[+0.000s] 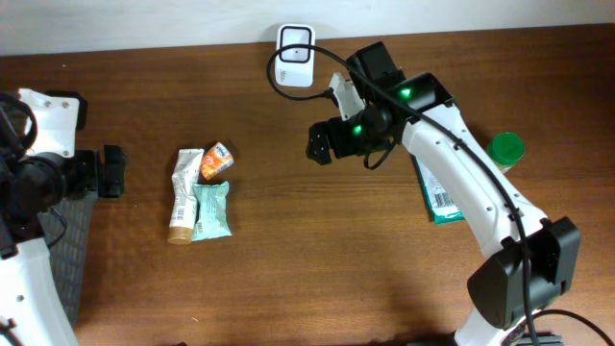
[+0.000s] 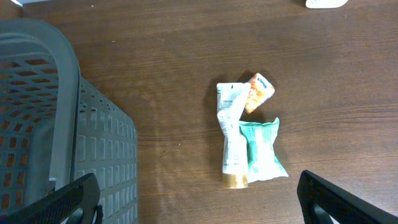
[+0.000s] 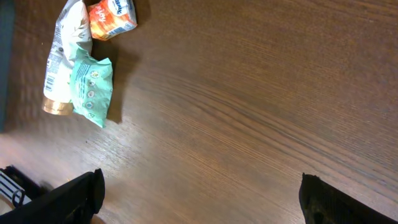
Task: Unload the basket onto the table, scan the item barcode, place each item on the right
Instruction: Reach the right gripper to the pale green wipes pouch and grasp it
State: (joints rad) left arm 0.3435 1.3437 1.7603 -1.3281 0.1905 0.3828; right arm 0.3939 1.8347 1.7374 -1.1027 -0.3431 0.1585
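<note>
Tube and pouch lie ahead of your left pincer, tube lengthwise away from it; right pincer sits farther. Both gape wide, empty.

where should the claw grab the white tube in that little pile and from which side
Take the white tube low on its body, just above the tan cap, coming straight down and closing across its width. It lies flat. The orange packet lies against its crimped end and the teal pouch lies along one long side, so that side would likely be a tight fit.
</note>
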